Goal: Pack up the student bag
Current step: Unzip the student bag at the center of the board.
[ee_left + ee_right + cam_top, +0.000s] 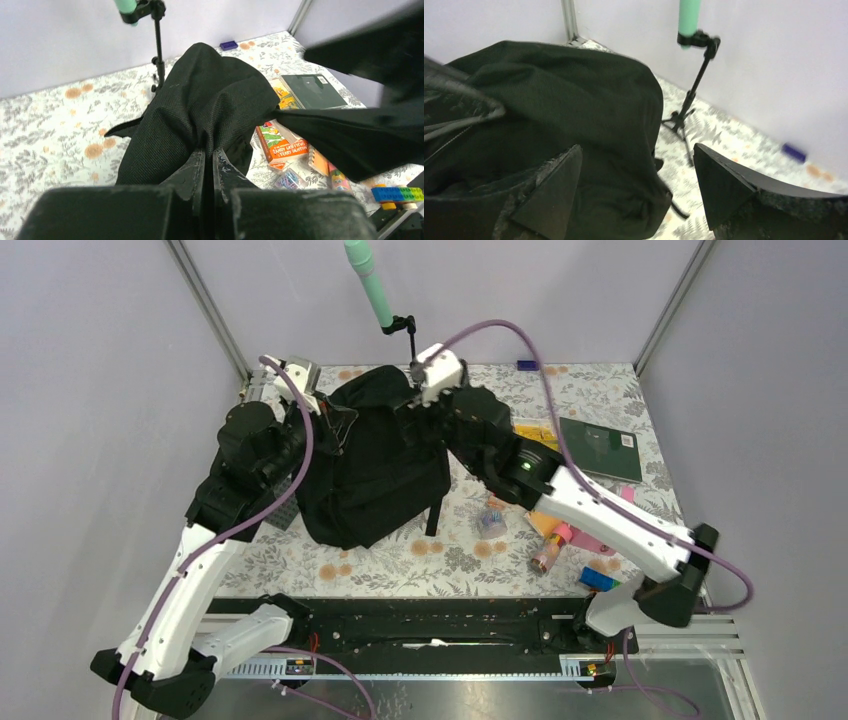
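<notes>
The student bag [375, 455] is a big black fabric backpack slumped in the middle of the floral table. My left gripper [325, 422] is at its left upper edge, and the left wrist view shows that gripper [209, 150] shut on a fold of the bag's fabric [200, 95], which bunches up at the fingertips. My right gripper [432, 405] hovers at the bag's top right. In the right wrist view it [636, 150] stands wide open, with the bag [564, 100] below and to the left and nothing gripped.
Right of the bag lie an orange book [281, 140], a dark green notebook [600, 448], a box of paper clips [490, 522], a small tube [548, 555] and coloured bricks [600, 578]. A tripod with a green stick [375, 285] stands behind the bag. A small blue block [527, 365] sits by the back wall.
</notes>
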You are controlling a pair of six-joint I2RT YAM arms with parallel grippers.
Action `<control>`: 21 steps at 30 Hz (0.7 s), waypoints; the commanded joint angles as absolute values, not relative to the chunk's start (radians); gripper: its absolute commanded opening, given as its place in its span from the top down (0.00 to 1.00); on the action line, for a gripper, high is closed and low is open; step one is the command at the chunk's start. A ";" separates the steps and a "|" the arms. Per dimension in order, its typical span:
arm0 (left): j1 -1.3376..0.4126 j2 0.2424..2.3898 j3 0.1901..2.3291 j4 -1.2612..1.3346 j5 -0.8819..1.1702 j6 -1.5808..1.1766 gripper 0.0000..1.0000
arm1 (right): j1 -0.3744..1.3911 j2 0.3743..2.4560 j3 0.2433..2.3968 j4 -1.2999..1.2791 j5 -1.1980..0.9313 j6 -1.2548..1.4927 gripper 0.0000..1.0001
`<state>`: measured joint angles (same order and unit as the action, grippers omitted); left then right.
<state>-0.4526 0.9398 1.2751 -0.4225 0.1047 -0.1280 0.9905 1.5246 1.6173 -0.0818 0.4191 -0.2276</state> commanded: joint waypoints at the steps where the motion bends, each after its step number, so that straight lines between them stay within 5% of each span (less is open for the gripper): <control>1: -0.456 0.955 1.356 -0.438 -0.009 -0.274 1.00 | 0.980 1.269 1.460 -0.062 0.436 0.224 0.11; 9: -0.457 1.003 1.397 -0.473 0.044 -0.314 1.00 | 0.994 1.150 1.150 0.250 0.192 0.742 0.15; 21: -0.456 1.030 1.450 -0.562 0.055 -0.354 1.00 | 1.037 1.357 1.219 0.426 0.079 0.765 0.27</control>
<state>-0.4526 1.0306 1.3964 -0.5720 0.0406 -0.3134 1.0286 1.3159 1.1484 0.3042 0.1375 0.7582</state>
